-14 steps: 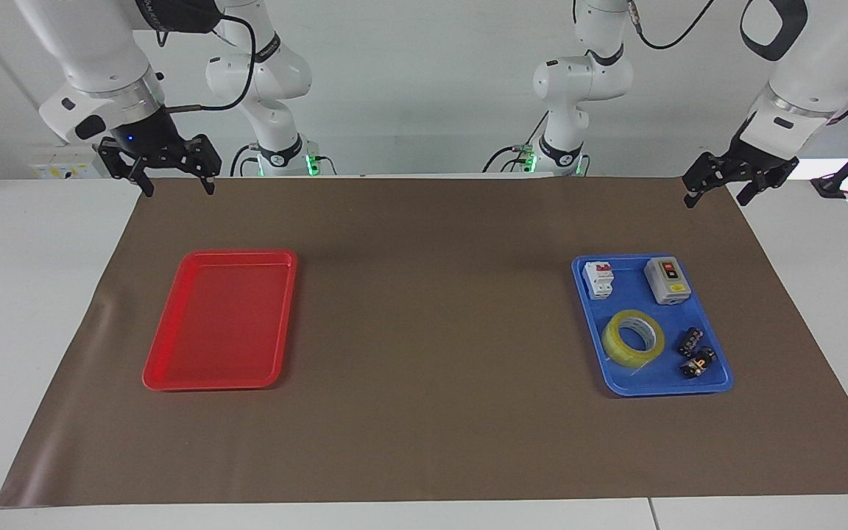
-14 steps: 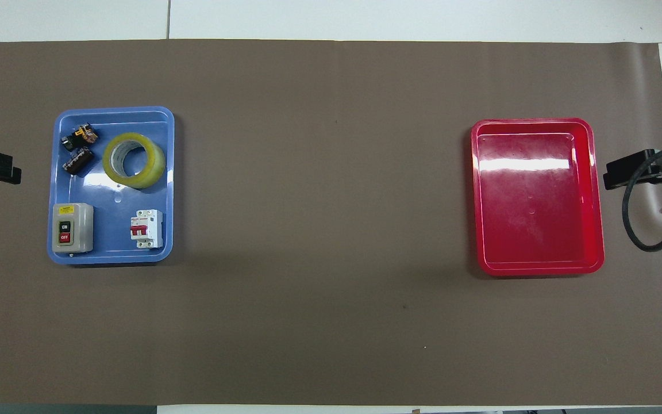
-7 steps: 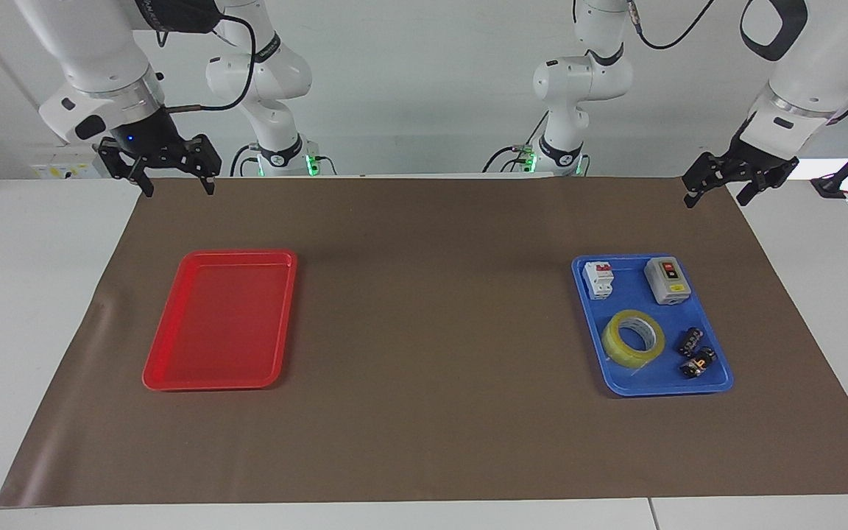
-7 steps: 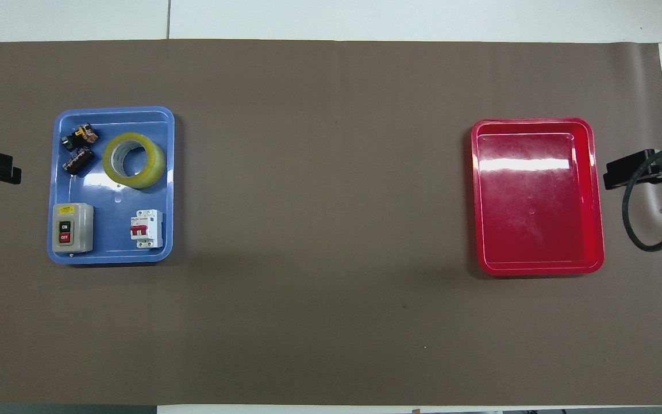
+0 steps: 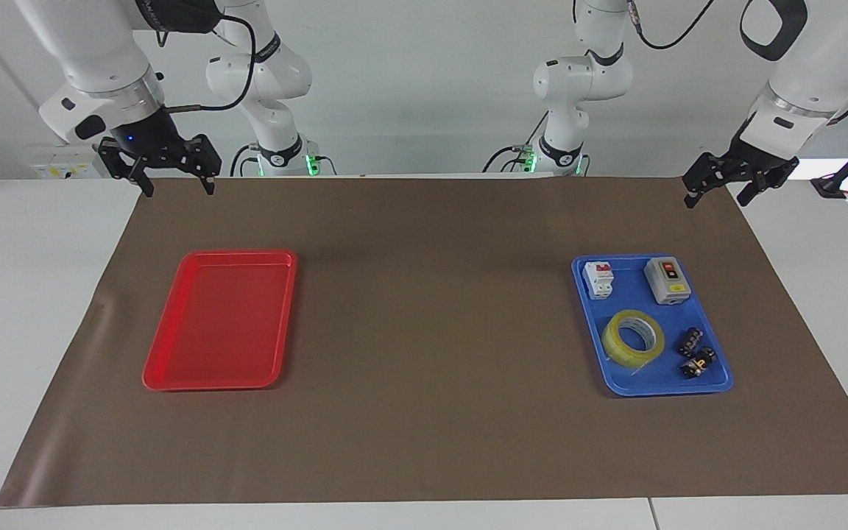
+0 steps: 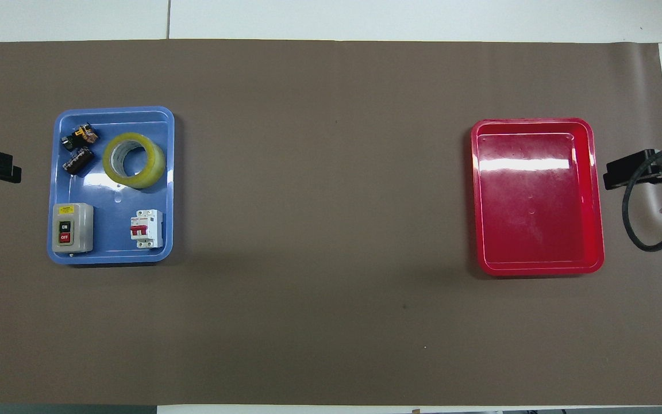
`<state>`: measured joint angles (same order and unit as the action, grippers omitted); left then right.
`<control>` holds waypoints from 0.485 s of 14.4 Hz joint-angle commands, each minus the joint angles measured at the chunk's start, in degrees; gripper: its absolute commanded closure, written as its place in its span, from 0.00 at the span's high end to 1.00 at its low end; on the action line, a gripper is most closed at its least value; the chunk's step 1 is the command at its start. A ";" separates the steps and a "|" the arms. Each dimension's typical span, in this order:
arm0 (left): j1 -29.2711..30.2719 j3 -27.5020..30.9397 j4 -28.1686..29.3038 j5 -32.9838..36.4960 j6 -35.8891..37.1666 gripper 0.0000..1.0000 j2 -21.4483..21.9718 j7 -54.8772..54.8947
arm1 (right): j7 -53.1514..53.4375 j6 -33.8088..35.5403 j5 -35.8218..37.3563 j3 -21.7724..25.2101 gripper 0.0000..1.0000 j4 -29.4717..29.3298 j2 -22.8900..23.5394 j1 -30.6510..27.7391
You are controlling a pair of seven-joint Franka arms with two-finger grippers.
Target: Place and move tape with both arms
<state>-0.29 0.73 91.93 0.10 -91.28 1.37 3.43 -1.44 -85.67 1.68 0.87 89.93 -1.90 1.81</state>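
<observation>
Brown matting covers a white table [image 5: 41, 294], with two large white arms poised at the robots' edge of it.

From the facing view: the left end effector [image 5: 718, 191] hangs over the mat's corner at the left arm's end, fingers spread wide and holding nothing. The right end effector [image 5: 171, 180] hangs over the corner at the right arm's end, also wide and empty. Both look parked clear of the work, as if waiting to begin. A blue tray [image 5: 722, 383] at the left arm's end holds the yellow tape roll [image 5: 633, 338], lying flat with its core facing up. In the same tray, nearer to the robots, sit a white circuit breaker [image 5: 599, 280] and a grey switch box [image 5: 667, 280]; two small dark components [image 5: 695, 353] lie beside the tape. A red tray [image 5: 221, 327] at the right arm's end holds nothing, probably the tape's destination.

From the overhead view: the tape roll [image 6: 134, 160] rests in the blue tray [image 6: 114, 253], farther from the robots than the switch box [image 6: 72, 227]. The red tray [image 6: 538, 195] lies well apart. Only dark tips of each end effector show at the frame's edges.
</observation>
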 commanded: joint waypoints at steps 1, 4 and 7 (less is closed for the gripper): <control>-0.24 0.15 2.29 -1.15 -3.81 1.00 0.74 0.79 | -0.76 -0.11 0.16 -0.34 1.00 0.42 -0.47 -0.76; -0.24 0.15 5.00 -1.06 -9.68 1.00 -1.11 0.79 | -0.76 -0.11 0.25 -0.34 1.00 0.42 -0.47 -0.85; -0.24 0.15 9.39 -1.06 -17.77 1.00 -3.91 0.79 | -0.76 -0.11 0.16 -0.34 1.00 0.42 -0.47 -0.76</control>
<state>-0.35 0.63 98.23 0.10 -104.16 -1.12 3.43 -1.44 -85.67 1.68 0.87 89.93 -1.90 1.81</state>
